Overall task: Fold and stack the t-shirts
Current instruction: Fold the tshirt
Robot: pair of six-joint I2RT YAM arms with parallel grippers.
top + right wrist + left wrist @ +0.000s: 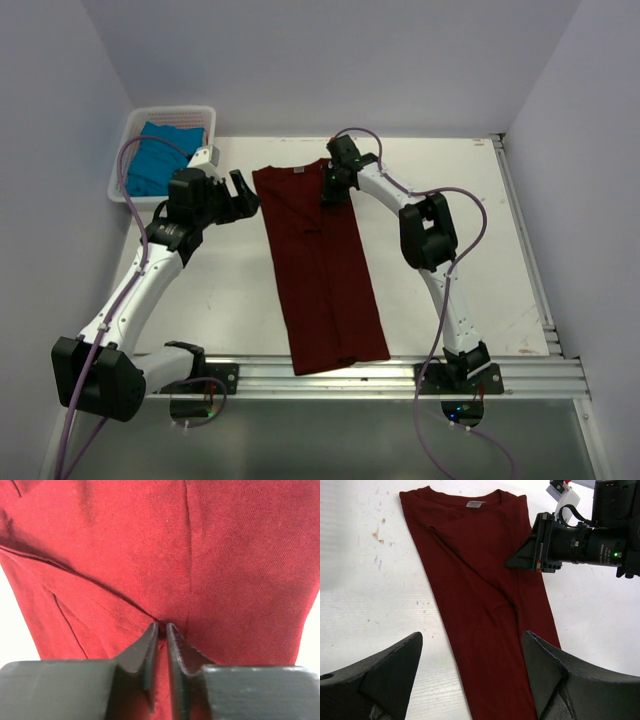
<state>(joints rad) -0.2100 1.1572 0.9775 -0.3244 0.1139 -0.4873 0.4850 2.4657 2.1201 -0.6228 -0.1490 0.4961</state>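
Note:
The dark maroon t-shirt (320,270) lies folded into a long strip down the middle of the table, collar at the far end. My right gripper (330,190) presses down on its upper right part, jaws closed on a small pinch of the red cloth (225,555); the fingertips (162,625) meet at a crease. In the left wrist view that gripper (512,562) touches the maroon t-shirt (485,605) from the right. My left gripper (243,195) hovers open just left of the collar, nothing between its fingers (472,635). The teal-blue t-shirt (160,155) sits crumpled in the basket.
A white slatted plastic basket (170,110) stands at the table's far left corner against the wall. An aluminium rail (380,375) runs along the near edge by the arm bases, and another rail (525,240) borders the right side.

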